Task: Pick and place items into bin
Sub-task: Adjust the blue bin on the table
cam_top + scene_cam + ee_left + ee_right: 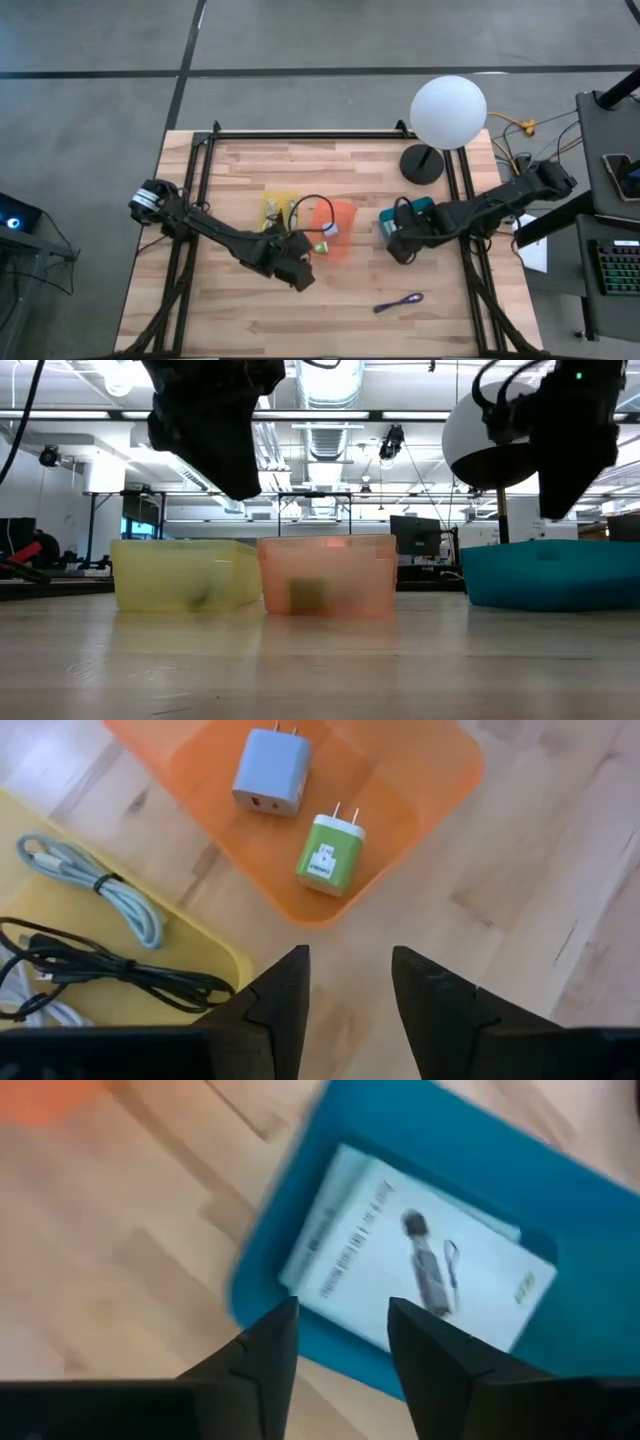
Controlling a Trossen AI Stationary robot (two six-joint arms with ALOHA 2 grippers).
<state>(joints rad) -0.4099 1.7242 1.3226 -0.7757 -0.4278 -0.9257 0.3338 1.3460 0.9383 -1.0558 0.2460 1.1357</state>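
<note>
Translucent orange bin (420,780) holds two boxy plastic chargers (327,855).

Three plastic bins: one yellow (280,208), one orange (335,228), one teal (405,222). Two plug chargers: one blue-grey (271,772), one green-and-white (330,854). One purple cable (398,302).

Pale, matt wood-plank table (250,310). Translucent plastic orange bin (420,780), yellow bin (180,575) and opaque teal bin (480,1150). Smooth plastic chargers: grey-blue charger (270,772), green-white charger (328,855), metal prongs. Glossy printed white packet (420,1270).
</note>
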